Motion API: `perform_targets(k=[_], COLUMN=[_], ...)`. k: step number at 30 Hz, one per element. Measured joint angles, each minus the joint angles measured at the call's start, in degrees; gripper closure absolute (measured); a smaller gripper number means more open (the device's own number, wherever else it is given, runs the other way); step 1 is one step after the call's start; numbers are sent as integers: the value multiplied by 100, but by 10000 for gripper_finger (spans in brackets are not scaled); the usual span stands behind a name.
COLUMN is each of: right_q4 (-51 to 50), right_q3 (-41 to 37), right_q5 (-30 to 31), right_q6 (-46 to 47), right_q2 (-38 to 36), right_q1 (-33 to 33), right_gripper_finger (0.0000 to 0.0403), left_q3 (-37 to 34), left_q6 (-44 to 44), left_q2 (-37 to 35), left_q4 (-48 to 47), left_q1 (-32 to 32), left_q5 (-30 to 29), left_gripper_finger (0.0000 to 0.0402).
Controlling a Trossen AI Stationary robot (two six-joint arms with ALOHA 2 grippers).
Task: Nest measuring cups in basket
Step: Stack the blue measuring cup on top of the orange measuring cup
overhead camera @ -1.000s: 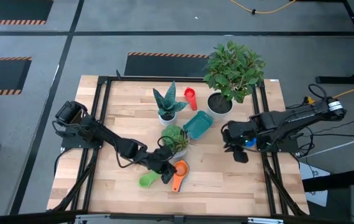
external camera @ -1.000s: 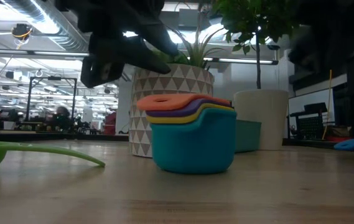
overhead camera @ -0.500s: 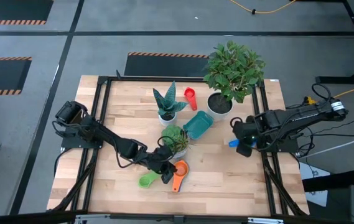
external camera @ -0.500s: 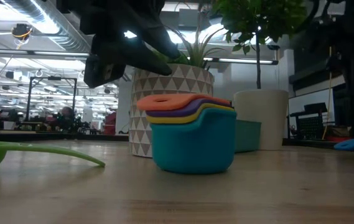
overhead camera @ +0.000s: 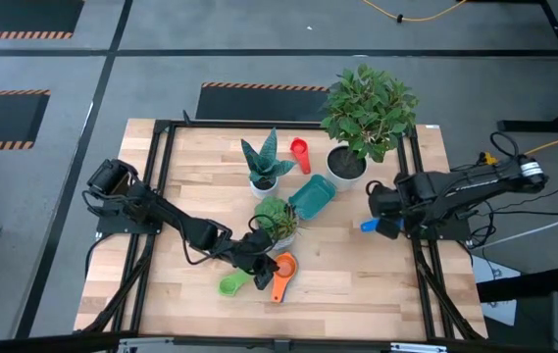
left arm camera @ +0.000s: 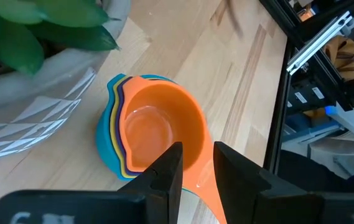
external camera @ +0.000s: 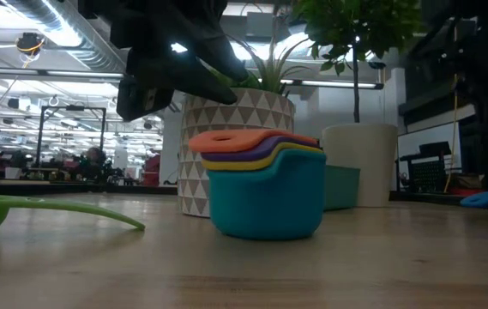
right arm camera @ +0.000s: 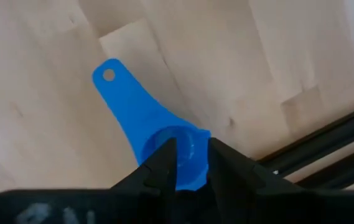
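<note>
A stack of nested measuring cups (overhead camera: 284, 265), orange on top of purple, yellow and teal (external camera: 265, 193), sits on the table with its orange handle toward the near edge. My left gripper (left arm camera: 195, 165) hovers above the stack (left arm camera: 158, 130), fingers a little apart, touching nothing. A green cup (overhead camera: 231, 284) lies left of the stack and a red cup (overhead camera: 301, 152) lies toward the far edge. The blue cup (overhead camera: 368, 226) lies flat on the table. My right gripper (right arm camera: 192, 162) hangs above that cup's bowl (right arm camera: 180, 158), narrowly open. The teal basket (overhead camera: 313, 196) stands between the plant pots.
A succulent in a patterned white pot (overhead camera: 277, 218) stands just beyond the stack. A spiky plant (overhead camera: 264, 162) and a tall leafy plant (overhead camera: 367, 113) stand farther back. Black frame rails (overhead camera: 419, 245) run along the table's sides. Bare wood lies along the near edge (overhead camera: 357, 294).
My right gripper has drawn back from the blue cup toward the table's right and far side, so the cup's handle now shows beside it. The blue cup has stayed on the table.
</note>
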Motion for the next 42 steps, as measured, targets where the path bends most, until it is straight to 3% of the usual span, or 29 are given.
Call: perform_targets(k=[12, 42], right_q4=[7, 178], right_q3=[0, -533], right_q5=[-210, -429], right_q6=[-2291, -2185], right_q2=[683, 910], right_q1=[-616, -716], right_gripper_finger=[308, 308], left_q3=[-2, -7], left_q6=[2, 13], left_q2=[0, 4], left_q4=[0, 22], left_q1=[0, -7], left_q5=[-4, -157], left_gripper_finger=[319, 319])
